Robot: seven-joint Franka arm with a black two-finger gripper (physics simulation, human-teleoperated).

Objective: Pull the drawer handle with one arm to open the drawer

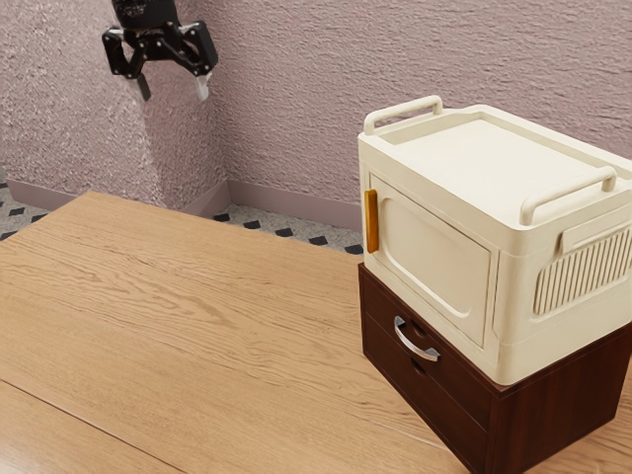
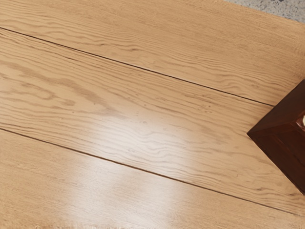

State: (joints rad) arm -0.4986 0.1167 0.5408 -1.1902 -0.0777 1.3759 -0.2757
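Pinkish, rough-textured wall (image 1: 415, 49) stands behind the wood-grained tabletop (image 1: 178, 326) in front of you. Your drawer (image 1: 456, 370) is the upper one in a dark brown cabinet (image 1: 563, 410) on that tabletop, toward the exterior view's right, and its front sits flush, so it is shut. Its curved, silvery handle (image 1: 415, 341) juts from the front, with nothing touching it. On top of the cabinet rests a cream-coloured box (image 1: 509, 158) with two rounded rails and an orange-yellow grip (image 1: 371, 221) on its door (easy to mistake for your target, that one). Well apart from all this, at the exterior view's upper left, you have the hand (image 1: 175, 92) raised, its two fingertips spread wide and holding nothing. Your wrist view looks down on bare planks and a cabinet corner. Beyond the tabletop lies speckled grey floor (image 1: 286, 229) with dark diamonds.
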